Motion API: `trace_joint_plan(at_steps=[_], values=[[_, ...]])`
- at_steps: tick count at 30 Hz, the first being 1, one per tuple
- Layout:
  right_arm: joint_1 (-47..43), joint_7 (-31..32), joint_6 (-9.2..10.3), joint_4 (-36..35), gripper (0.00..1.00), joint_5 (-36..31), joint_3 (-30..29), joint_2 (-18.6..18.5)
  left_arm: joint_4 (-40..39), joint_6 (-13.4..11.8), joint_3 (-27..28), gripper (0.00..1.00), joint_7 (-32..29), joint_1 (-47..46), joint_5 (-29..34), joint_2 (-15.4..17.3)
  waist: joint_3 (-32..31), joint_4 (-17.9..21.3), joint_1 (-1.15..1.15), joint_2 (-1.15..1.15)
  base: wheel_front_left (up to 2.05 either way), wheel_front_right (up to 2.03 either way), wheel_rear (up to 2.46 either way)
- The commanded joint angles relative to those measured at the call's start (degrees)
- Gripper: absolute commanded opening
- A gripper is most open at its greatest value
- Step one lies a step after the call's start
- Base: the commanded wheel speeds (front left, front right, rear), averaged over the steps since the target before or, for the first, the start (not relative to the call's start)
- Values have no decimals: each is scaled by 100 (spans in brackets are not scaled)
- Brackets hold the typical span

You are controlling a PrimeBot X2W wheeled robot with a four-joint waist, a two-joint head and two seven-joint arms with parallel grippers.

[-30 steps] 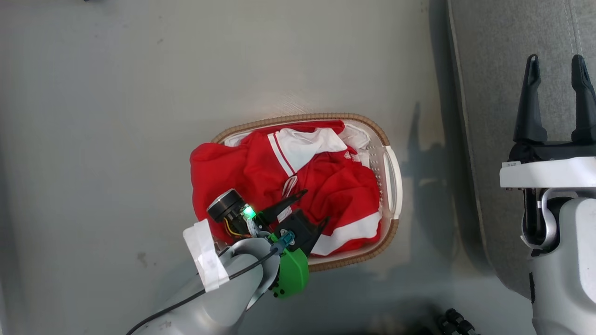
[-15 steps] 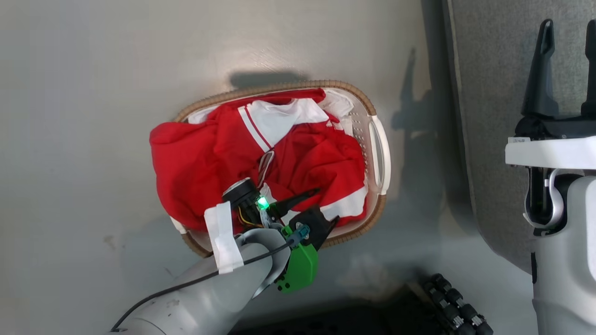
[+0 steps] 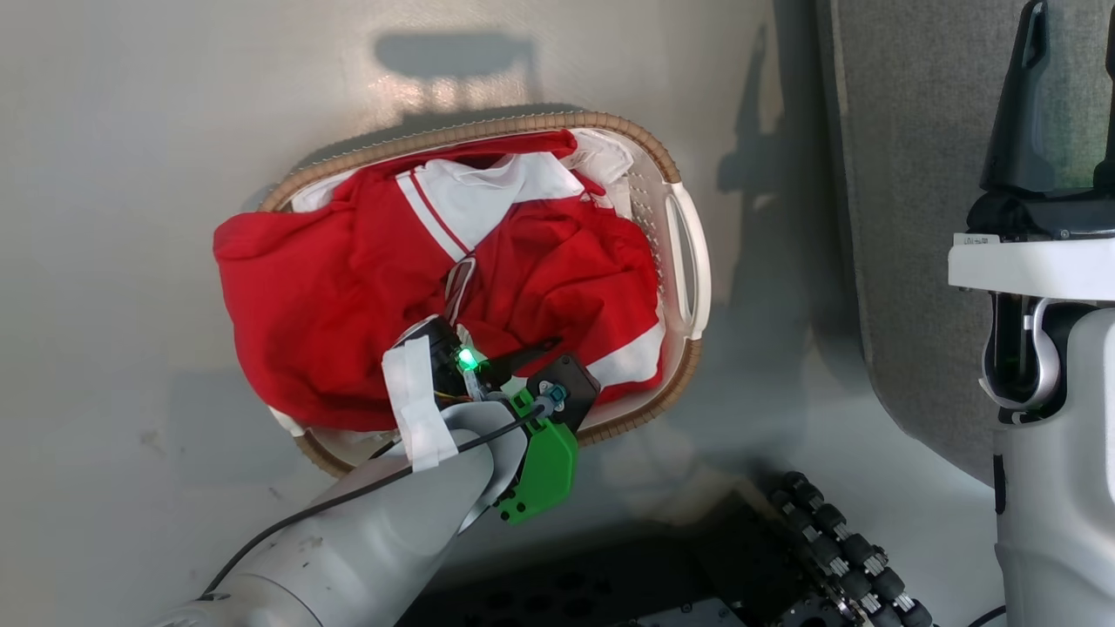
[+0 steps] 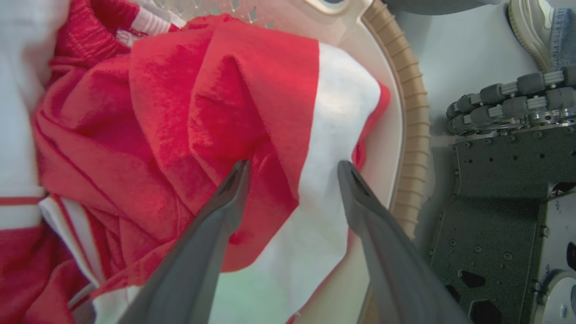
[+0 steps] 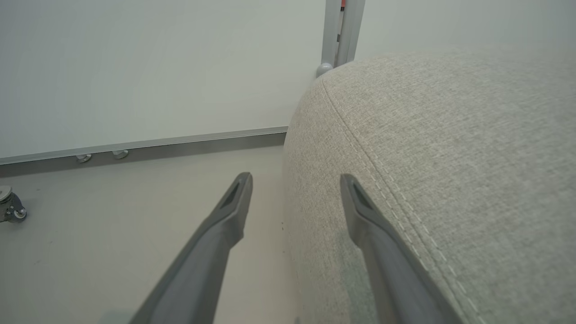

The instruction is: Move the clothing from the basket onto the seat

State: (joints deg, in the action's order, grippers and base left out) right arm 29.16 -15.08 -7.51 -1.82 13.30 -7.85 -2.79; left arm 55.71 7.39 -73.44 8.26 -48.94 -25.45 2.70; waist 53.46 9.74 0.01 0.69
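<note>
The clothing (image 3: 348, 287) is a heap of red fabric with white panels and thin white stripes. It lies in the white basket (image 3: 488, 126) with the brown woven rim and spills over the left rim. My left gripper (image 3: 566, 370) is open, low over the near right part of the heap. In the left wrist view its fingertips (image 4: 292, 166) straddle a fold of the clothing (image 4: 180, 112) where red meets a white band, close to the basket rim (image 4: 411, 135). My right gripper (image 3: 1073, 26) is open and holds nothing, above the grey seat (image 3: 915, 218). Its fingers (image 5: 295, 176) point along the seat's rounded, stitched edge (image 5: 450, 157).
The basket stands on a pale floor (image 3: 131, 218), left of the seat. My dark wheeled base (image 3: 827, 540) lies just in front of the basket, with its rollers (image 4: 504, 94). A person's shoe (image 4: 535, 22) is beyond them. A wall baseboard (image 5: 135, 148) and a caster (image 5: 9, 207) lie beyond the seat.
The whole head picture has shifted, so the camera moved. Against the basket, my left gripper has gone lower, toward the near right side of the clothing. Both grippers stay open.
</note>
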Motion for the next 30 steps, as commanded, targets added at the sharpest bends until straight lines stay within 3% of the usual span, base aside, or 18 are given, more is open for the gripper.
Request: trace_joint_plan(at_steps=[1, 10, 11, 12, 14, 15, 30], values=[[86, -13, 4, -32, 100, 52, 9, -19, -12, 15, 1, 100, -64, -103, -36, 34, 82, 71, -1, -69, 0, 0, 0], [157, -13, 4, -37, 100, 159, 125, -18, 54, 15, 0, 100, -306, -234, -116, 35, 209, 199, -1, -69, 0, 0, 0], [173, -13, 4, -38, 100, 170, 130, -19, 82, 15, 1, 86, -332, -261, -145, 34, 221, 209, -1, -69, 0, 0, 0], [183, -13, 4, -40, 100, 176, 127, -19, 125, 15, 3, 58, -351, -296, -149, 36, 229, 215, -1, -69, 0, 0, 0], [193, -13, 4, -43, 100, 186, 115, -18, 175, 15, 1, 22, -313, -340, -112, 33, 241, 220, -1, -69, 0, 0, 0], [194, -13, 4, -39, 100, 181, 101, -19, 197, 15, -1, 0, -273, -352, -195, 32, 241, 213, -1, -69, 0, 0, 0], [-50, -13, 4, 271, 100, -107, 171, -20, 466, -100, 80, 0, 619, -245, -516, 33, -645, -31, -1, -69, 0, 0, 0]])
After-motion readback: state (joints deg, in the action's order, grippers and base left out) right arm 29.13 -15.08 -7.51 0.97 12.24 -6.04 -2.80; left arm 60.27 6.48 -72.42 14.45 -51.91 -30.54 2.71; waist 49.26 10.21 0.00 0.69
